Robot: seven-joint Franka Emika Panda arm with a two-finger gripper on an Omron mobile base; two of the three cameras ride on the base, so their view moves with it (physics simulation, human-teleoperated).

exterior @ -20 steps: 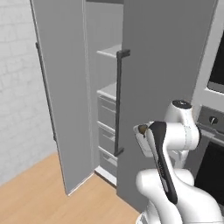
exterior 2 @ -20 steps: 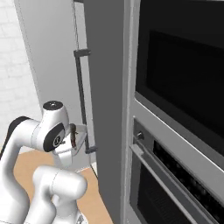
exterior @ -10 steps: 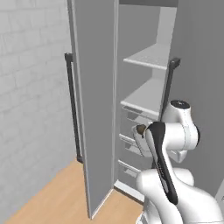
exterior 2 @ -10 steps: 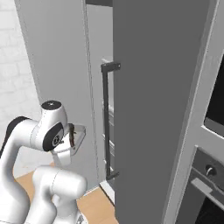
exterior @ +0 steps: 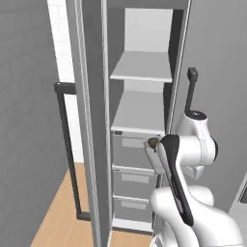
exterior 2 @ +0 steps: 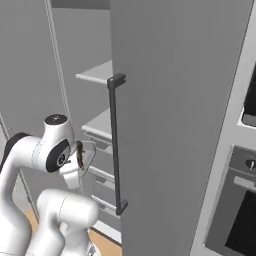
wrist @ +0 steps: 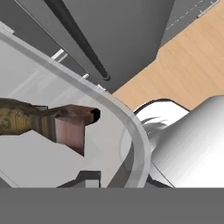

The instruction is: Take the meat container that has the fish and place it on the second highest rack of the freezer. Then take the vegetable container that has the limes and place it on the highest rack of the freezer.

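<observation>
My gripper [exterior: 153,147] is shut on the rim of a clear meat container [wrist: 131,127], held close to the arm's body at chest height. The fish [wrist: 39,118], brown-grey and slender, lies inside it, tail toward the hand. From the right the container [exterior 2: 82,154] shows tilted beside the wrist. The freezer [exterior: 144,29] stands open straight ahead. Its upper shelf [exterior: 142,67] and lower shelf [exterior: 140,113] are both bare, and the container sits just below and to the right of the lower one. The limes are out of view.
The freezer's open door with a black bar handle [exterior: 66,149] stands at the left. A second grey door with a black handle [exterior 2: 115,145] rises close on the right. Grey drawers [exterior: 132,154] sit under the shelves. The oven front [exterior 2: 240,210] is far right; wooden floor [exterior: 58,217] lies below.
The whole picture has shifted: the base has moved, bringing the freezer's open interior in front of the arm. The container stays in the gripper, held the same way.
</observation>
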